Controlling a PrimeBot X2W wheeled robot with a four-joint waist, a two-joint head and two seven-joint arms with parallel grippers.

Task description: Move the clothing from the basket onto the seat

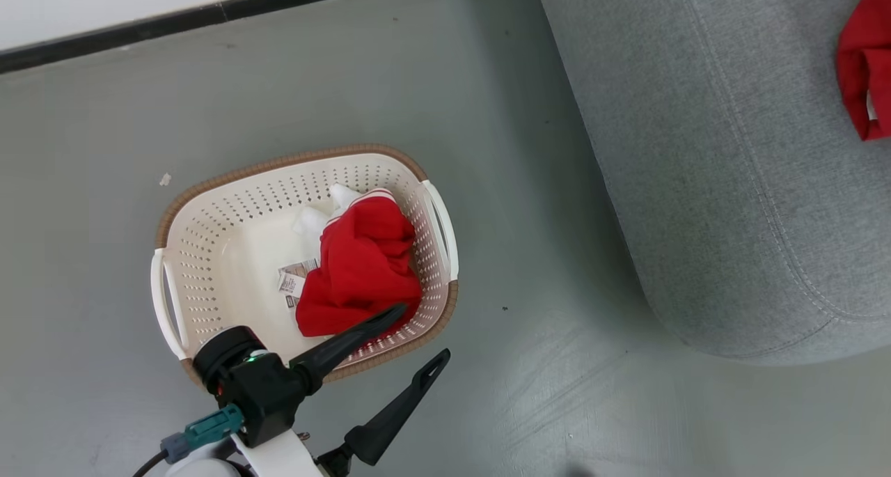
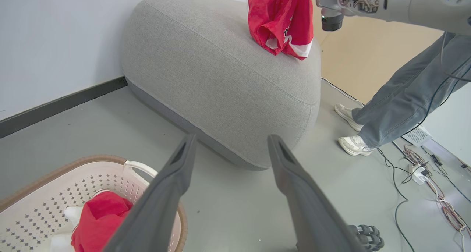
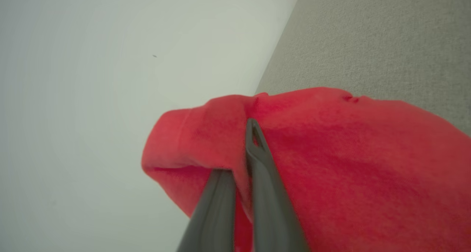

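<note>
The left hand [image 1: 421, 332] hangs open, fingers spread wide, just over the near rim of the basket [image 1: 278, 162], which stands on the grey floor [image 1: 522, 150]. Inside lies one red garment [image 1: 362, 268], bunched against the right wall beside some white cloth [image 1: 313, 219] and a paper sticker [image 1: 292, 282]. Across a strip of floor, the right hand [image 3: 239, 160] is clamped shut on a fold of the other red garment [image 3: 331, 152], whose lower end seems to touch the top of the seat [image 2: 220, 71]. I judge the step to be setting this piece down. It would go best lowered until most of the fabric lies well in from the rounded edge and only then let go, or it may slide off. Seat and basket sit on the floor by a white wall [image 2: 55, 42] with a dark skirting [image 2: 62, 105]. Beyond the seat a person's legs [image 2: 404, 93] stand among loose cables [image 2: 443, 204].
</note>
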